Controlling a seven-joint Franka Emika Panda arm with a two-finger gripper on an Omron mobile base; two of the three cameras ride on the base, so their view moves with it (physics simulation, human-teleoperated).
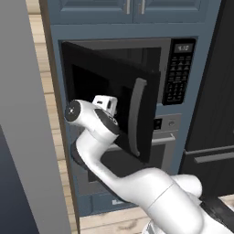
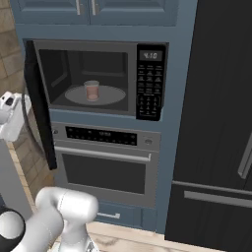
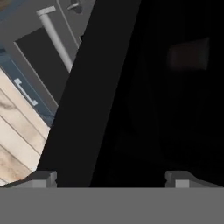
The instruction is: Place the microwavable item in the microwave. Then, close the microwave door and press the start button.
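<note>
Left base view: microwave door (image 1: 109, 98) stood swung out toward the camera, partly open, vertical silver handle (image 1: 136, 116) on its free edge. The microwave (image 1: 178, 45) sat built into blue cabinetry, keypad (image 1: 177, 78) and small display on its right side. White arm (image 1: 137, 183) rose from the lower right and bent up to the hand, which sat against the outer face of the door, left of the handle. Fingers themselves hidden behind the wrist in this view. The oven (image 1: 167, 137) with its horizontal bar handle showed below the microwave, mostly blocked by the door and arm.

Right base view: cavity was visible past the door edge (image 2: 39, 103). The glass tumbler (image 2: 91, 90) with reddish-brown contents stood upright on the round turntable (image 2: 110, 96), roughly at its centre. Keypad panel (image 2: 149, 83) to the right of the cavity. Oven (image 2: 106, 162) directly below, dark fridge-like panels (image 2: 216, 123) to the right. A bit of the white hand (image 2: 12, 115) showed at the left edge, on the far side of the door from the cavity.

Hand view: two finger tips (image 3: 41, 178) at the bottom stood wide apart, released, nothing between them. Dark door surface (image 3: 144, 109) right in front; a faint reddish patch showed through the window. Oven bar handle (image 3: 56, 37) and wood floor (image 3: 17, 131) at left.
</note>
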